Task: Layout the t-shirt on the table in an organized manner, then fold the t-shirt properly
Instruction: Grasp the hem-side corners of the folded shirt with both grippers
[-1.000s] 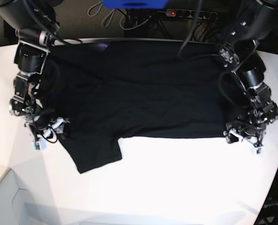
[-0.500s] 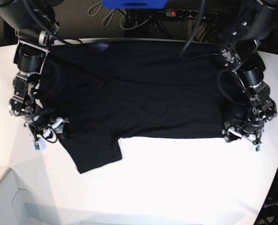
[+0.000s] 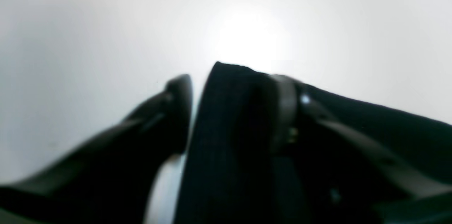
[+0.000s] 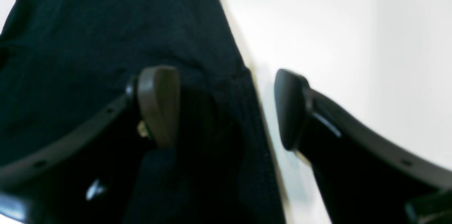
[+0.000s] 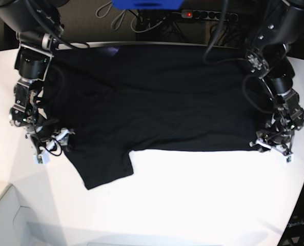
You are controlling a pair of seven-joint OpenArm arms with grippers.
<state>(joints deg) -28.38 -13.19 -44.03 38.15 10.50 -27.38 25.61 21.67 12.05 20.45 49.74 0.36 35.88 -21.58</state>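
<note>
The table carried the t-shirt, spread almost flat between both arms, so the layout looked nearly done and no fold was made yet. The right end effector stood wide over a sleeve edge. The left end effector had hem cloth between its jaws, but a real grip I could not tell. No container was seen.

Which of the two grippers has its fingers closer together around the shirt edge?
The left gripper: its fingers nearly pinch the t-shirt edge. The right gripper stands wide.
</note>
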